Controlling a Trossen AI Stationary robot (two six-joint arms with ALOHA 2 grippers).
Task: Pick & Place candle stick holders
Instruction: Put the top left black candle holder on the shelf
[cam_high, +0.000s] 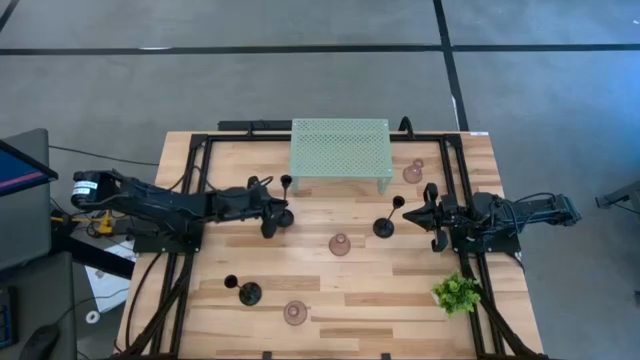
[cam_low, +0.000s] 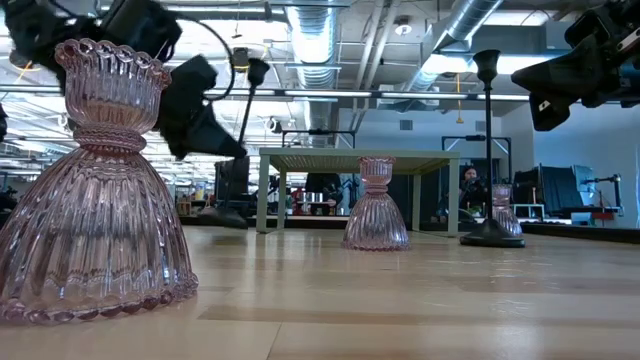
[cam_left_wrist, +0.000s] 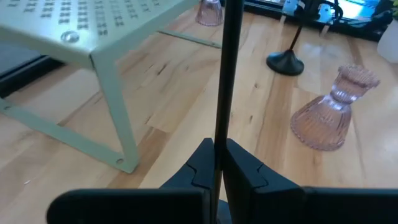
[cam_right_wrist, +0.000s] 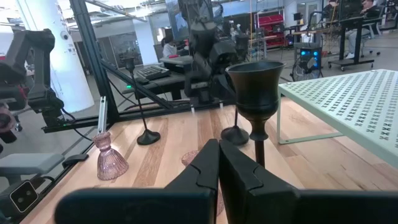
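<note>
My left gripper (cam_high: 272, 215) is shut on a slim black candle stick holder (cam_high: 285, 200) in front of the mint-green mesh shelf (cam_high: 340, 150). My right gripper (cam_high: 412, 214) is shut and empty. It hovers just right of a second black holder (cam_high: 390, 216), whose cup (cam_right_wrist: 255, 84) stands close beyond its fingertips. A third black holder (cam_high: 245, 291) stands on its base near the front left. Pink glass holders (cam_high: 413, 172) stand at mid-table (cam_high: 340, 244), near the front (cam_high: 296, 312) and right of the shelf. My left gripper pinches the black holder's thin stem (cam_left_wrist: 219, 134) between its two fingers, somewhat below the stem's middle (cam_low: 240, 150). The fingers come about level from the table's left and lie across the stem. The holder stands nearly upright, leaning a little. Whether its base (cam_right_wrist: 235, 133) rests on the wood, I cannot tell.
A small green plant (cam_high: 457, 293) stands at the front right, near my right arm. The shelf's legs (cam_left_wrist: 121, 130) stand just beyond the held holder. Bare wood lies between the mid-table pink holder and the front edge.
</note>
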